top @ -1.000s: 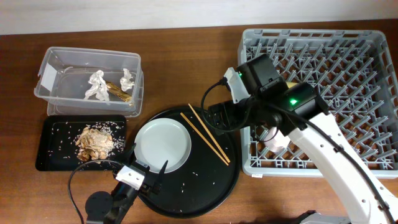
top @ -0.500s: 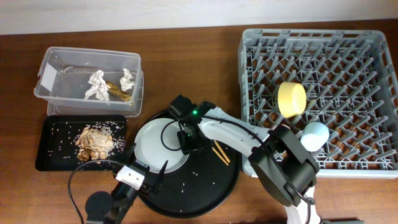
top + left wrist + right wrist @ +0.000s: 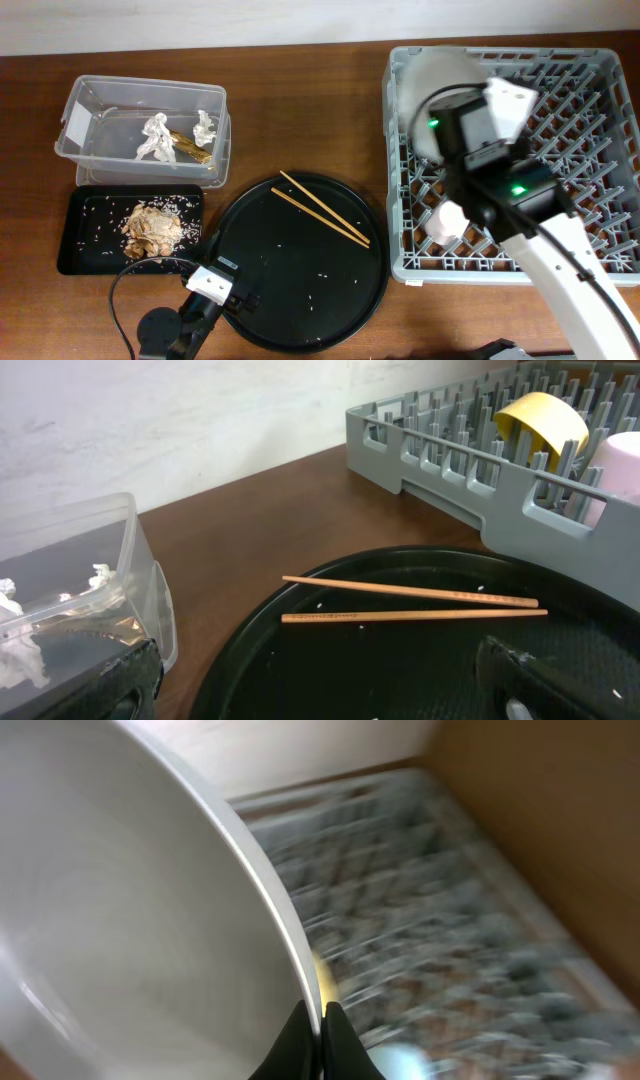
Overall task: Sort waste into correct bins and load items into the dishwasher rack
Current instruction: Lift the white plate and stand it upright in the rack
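Note:
My right gripper is shut on the rim of the pale round plate, holding it tilted over the far left corner of the grey dishwasher rack. The plate fills the left of the blurred right wrist view. A pink cup sits in the rack, and a yellow bowl stands between its pegs. Two chopsticks lie on the round black tray. My left gripper hovers open and low over that tray's left edge, holding nothing.
The clear tub at the far left holds white paper scraps and a golden wrapper. In front of it the shallow black tray holds the food lump and rice grains. Loose grains dot the round tray.
My right gripper closed on the plate, lifted it off the round tray and carried it right, over the rack. The chopsticks shifted slightly. The left arm has not moved.

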Available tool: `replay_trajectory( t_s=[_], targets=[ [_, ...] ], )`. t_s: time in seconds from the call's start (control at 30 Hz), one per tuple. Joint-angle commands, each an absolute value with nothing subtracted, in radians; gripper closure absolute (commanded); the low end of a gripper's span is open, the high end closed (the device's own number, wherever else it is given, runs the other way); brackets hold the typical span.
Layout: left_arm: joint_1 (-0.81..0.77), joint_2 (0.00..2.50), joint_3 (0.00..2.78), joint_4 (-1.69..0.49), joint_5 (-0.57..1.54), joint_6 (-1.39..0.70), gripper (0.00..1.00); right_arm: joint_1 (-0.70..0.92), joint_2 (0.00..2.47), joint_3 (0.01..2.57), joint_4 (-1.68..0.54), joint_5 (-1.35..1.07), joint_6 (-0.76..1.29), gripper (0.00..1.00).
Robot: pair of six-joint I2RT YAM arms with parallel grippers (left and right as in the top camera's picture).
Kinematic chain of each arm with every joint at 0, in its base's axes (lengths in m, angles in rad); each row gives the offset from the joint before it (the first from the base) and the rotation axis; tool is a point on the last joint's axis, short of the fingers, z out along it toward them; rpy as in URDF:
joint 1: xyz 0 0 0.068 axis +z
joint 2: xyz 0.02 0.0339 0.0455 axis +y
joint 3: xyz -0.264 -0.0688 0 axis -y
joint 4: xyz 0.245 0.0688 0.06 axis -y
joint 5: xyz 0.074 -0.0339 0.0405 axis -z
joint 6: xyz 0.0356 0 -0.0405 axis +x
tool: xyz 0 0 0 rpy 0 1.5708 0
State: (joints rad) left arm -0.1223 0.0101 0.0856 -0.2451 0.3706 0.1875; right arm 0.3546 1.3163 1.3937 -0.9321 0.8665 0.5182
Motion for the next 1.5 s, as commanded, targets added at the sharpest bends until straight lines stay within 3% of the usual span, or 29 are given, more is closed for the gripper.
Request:
replay_trajectory(
  t_s=[0.0, 0.17, 0.3, 0.4, 0.43, 0.47, 0.5, 0.53, 0.6, 0.67, 0.73, 1.47],
  targets=[
    [-0.125, 0.005, 0.080, -0.244, 0.378, 0.200, 0.01, 0.207, 1.345, 1.393, -0.878, 1.108, 0.455, 0.96],
    [-0.125, 0.005, 0.080, -0.244, 0.378, 0.199, 0.01, 0.010, 1.557, 1.393, -0.597, 1.108, 0.131, 0.96],
    [-0.125, 0.005, 0.080, -0.244, 0.378, 0.200, 0.01, 0.001, 1.787, 1.393, -0.525, 1.172, 0.003, 0.96],
    [-0.125, 0.005, 0.080, -0.244, 0.378, 0.199, 0.01, 0.036, 1.798, 1.393, -0.514, 1.172, -0.001, 0.96],
    [-0.125, 0.005, 0.080, -0.244, 0.378, 0.199, 0.01, 0.095, 1.782, 1.393, -0.529, 1.172, -0.001, 0.81],
    [-0.125, 0.005, 0.080, -0.244, 0.378, 0.200, 0.01, 0.171, 1.763, 1.393, -0.550, 1.172, -0.001, 0.45],
    [-0.125, 0.005, 0.080, -0.244, 0.378, 0.199, 0.01, 0.258, 1.744, 1.393, -0.575, 1.172, 0.000, 0.16],
    [-0.125, 0.005, 0.080, -0.244, 0.379, 0.200, 0.01, 0.345, 1.726, 1.393, -0.609, 1.171, 0.000, 0.08],
    [-0.125, 0.005, 0.080, -0.244, 0.378, 0.200, 0.01, 0.543, 1.671, 1.393, -0.727, 1.000, 0.007, 0.07],
    [-0.125, 0.005, 0.080, -0.244, 0.378, 0.200, 0.01, 0.642, 1.635, 1.393, -0.889, 0.200, 0.206, 0.08],
    [-0.125, 0.005, 0.080, -0.243, 0.378, 0.200, 0.01, 0.643, 1.655, 1.392, -0.900, -0.234, 0.212, 0.19],
    [-0.125, 0.005, 0.080, -0.244, 0.378, 0.200, 0.01, 0.642, 1.676, 1.392, -0.928, -0.233, 0.227, 0.18]
  ],
)
